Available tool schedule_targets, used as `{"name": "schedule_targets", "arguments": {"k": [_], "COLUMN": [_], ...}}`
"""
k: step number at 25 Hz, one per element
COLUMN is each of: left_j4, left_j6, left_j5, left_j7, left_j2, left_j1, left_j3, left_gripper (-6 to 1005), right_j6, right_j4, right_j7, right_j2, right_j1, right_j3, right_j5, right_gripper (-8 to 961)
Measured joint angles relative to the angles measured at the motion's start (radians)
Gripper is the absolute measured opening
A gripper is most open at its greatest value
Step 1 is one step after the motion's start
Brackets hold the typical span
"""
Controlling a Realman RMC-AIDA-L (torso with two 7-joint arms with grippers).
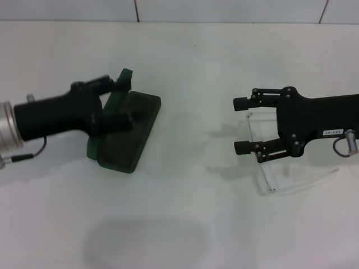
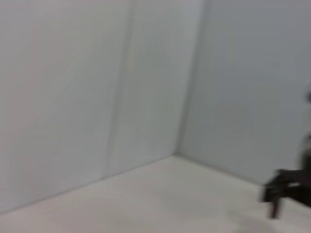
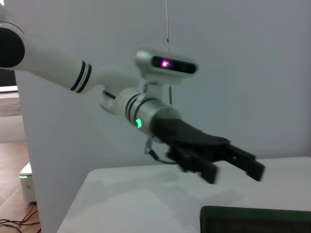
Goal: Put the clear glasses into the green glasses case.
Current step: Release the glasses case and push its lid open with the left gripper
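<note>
The green glasses case [image 1: 128, 140] lies open on the white table at the left, its lid [image 1: 124, 79] standing up along the left long side. My left gripper [image 1: 119, 102] hovers open over the case, one finger by the lid and the other over the dark lining. The right wrist view shows this left gripper [image 3: 228, 167] with its fingers spread and empty, above the case's edge [image 3: 252, 219]. The clear glasses [image 1: 263, 171] lie on the table at the right. My right gripper [image 1: 241, 125] is open well above them, one finger on either side of the lens end.
The white table [image 1: 190, 224] runs back to a pale wall [image 1: 224, 10]. In the left wrist view only the wall corner, the tabletop and the dark right gripper [image 2: 284, 190] at the edge show.
</note>
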Motion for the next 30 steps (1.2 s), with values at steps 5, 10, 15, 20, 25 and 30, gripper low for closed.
{"name": "schedule_targets", "arguments": {"k": [5,10,15,20,25,30], "left_j4": [0.173,0.264,0.326,0.398,0.408,0.408], "left_j6": [-0.187,-0.299,-0.318,-0.339,-0.333,-0.331], "left_j5": [0.158,0.336,0.489,0.651,0.672,0.676], "left_j7": [-0.289,-0.428,-0.497,-0.578,-0.604,-0.599], "left_j2": [-0.003,-0.042,-0.096,-0.14,-0.142,-0.14], "left_j1": [0.005,0.006,0.007,0.01,0.004,0.001], "left_j3": [-0.001,-0.017,-0.076,-0.09,-0.079,-0.078], "left_gripper": [876,868,840,811,783,739], "right_j6": [0.001,0.001,0.003,0.006,0.009,0.01], "right_j4": [0.0,0.008,0.008,0.001,0.001,0.0], "right_j7": [0.003,0.003,0.003,0.004,0.002,0.001], "right_j2": [0.0,0.0,-0.001,0.0,0.002,0.002], "right_j1": [-0.002,-0.006,-0.01,-0.009,-0.006,-0.01], "right_j3": [0.0,0.0,0.0,0.0,0.0,0.0], "right_j5": [0.0,-0.001,-0.003,-0.02,-0.027,-0.028], "right_gripper": [840,840,840,841,841,841]}}
